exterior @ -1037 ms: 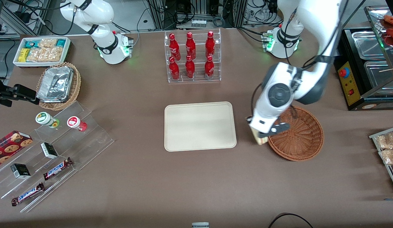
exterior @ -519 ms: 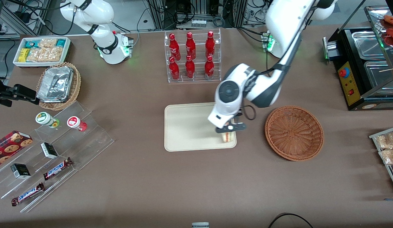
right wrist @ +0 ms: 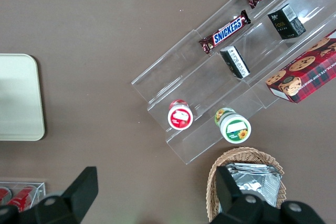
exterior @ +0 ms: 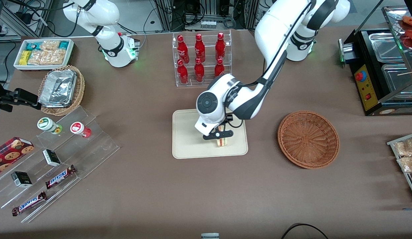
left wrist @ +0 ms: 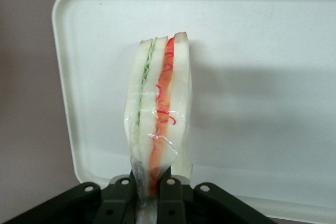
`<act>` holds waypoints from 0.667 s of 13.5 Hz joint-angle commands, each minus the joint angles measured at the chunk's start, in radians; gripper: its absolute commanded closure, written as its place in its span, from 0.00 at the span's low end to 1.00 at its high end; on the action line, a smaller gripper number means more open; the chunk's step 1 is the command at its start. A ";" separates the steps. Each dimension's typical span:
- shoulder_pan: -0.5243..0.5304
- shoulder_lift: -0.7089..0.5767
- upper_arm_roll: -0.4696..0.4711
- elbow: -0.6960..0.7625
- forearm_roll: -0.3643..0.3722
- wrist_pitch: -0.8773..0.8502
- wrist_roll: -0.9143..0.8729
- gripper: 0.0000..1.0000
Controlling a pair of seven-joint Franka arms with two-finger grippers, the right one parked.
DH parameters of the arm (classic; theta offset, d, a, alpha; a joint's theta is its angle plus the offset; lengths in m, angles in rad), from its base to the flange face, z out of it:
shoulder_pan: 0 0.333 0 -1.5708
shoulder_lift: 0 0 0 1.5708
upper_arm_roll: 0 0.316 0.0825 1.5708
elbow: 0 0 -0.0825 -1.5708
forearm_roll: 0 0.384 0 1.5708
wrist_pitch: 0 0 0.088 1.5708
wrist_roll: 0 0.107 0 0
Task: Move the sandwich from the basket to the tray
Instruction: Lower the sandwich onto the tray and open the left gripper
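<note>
i have the left arm's hand (exterior: 218, 135) over the tray (exterior: 186, 146), above the part of it nearer the front camera and toward the basket side. hand (left wrist: 149, 190) is clamped on the sandwich (left wrist: 157, 124): the wrist view shows both fingers (left wrist: 122, 195) pinching the narrow end of the clear-wrapped wedge, wrap bunched between them.

sandwich (exterior: 222, 142) sticks out below the hand with its cut edge facing the front camera. in the wrist view i see the layers edge-on: pale bread slices, a green strip, an orange-red strip, red squiggles on the wrap. the tray (left wrist: 273, 35) fills the background there, cream, rounded corner and low rim visible. i can't tell whether the sandwich is touching the tray or just above it.

basket (exterior: 308, 139) sits on the brown tabletop (exterior: 159, 186) well apart from the tray, toward the working arm's end, nothing in it.

farther from the front camera than the tray, a clear rack of red bottles (exterior: 202, 59). toward the parked arm's end: tan wicker basket with foil containers (exterior: 61, 89), white box of snack packets (exterior: 44, 53), and a clear stepped display (exterior: 56, 159) with snickers bars, small dark boxes and two round tubs.
</note>
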 commanded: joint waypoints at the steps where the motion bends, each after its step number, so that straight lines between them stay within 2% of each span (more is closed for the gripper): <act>1: -0.026 0.024 0.017 0.056 -0.004 -0.032 -0.029 1.00; 9: -0.043 0.070 0.017 0.092 -0.004 -0.015 -0.077 1.00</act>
